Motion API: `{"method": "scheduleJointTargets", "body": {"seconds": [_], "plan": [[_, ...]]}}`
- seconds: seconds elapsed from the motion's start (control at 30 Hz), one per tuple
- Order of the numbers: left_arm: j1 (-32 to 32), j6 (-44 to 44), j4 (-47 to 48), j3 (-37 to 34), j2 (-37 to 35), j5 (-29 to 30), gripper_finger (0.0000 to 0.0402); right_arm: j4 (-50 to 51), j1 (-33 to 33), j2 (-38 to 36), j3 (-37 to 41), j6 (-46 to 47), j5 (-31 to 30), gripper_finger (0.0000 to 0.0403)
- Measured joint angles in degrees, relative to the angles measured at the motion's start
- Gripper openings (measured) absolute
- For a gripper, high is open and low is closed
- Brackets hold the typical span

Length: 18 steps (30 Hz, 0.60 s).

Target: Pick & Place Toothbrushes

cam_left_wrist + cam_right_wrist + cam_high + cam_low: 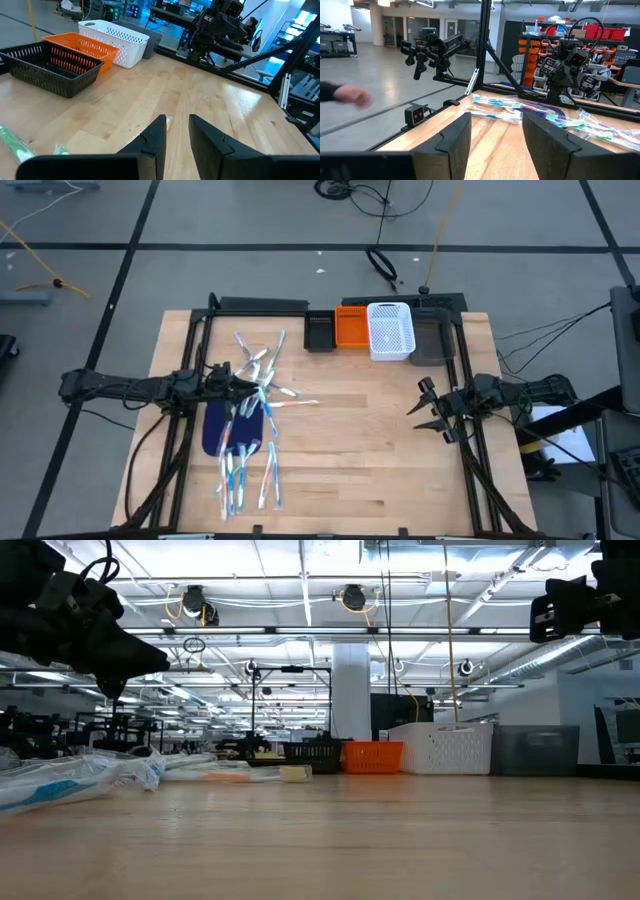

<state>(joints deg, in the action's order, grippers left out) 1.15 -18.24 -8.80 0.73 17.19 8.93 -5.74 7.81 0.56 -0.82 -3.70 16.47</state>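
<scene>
The toothbrushes [255, 415] lie in a loose pile on the table's left half, several of them on a dark blue mat [222, 428]; they also show in the low view [80, 778] and the right wrist view [545, 109]. My left gripper [238, 385] hangs above the pile [112, 675], pointing nearly level across the table, its fingers [177, 135] slightly apart with nothing between them. My right gripper [425, 406] waits near the table's right edge, open [495, 132], facing the pile.
Along the far edge stand a black bin [320, 332], an orange bin [351, 328], a white bin [390, 330] and a dark grey bin [432, 340]. Bare wood lies between the pile and my right gripper. A person's hand [350, 95] shows beyond the table.
</scene>
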Motion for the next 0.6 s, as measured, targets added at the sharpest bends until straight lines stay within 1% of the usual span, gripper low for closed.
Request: {"method": "scheduleJointTargets", "body": {"seconds": [0.6], "plan": [[0.0,0.4,0.0,0.0,0.0,0.2,0.0081,-0.9,0.0,0.0,0.0,0.0,0.0,0.0169]]}}
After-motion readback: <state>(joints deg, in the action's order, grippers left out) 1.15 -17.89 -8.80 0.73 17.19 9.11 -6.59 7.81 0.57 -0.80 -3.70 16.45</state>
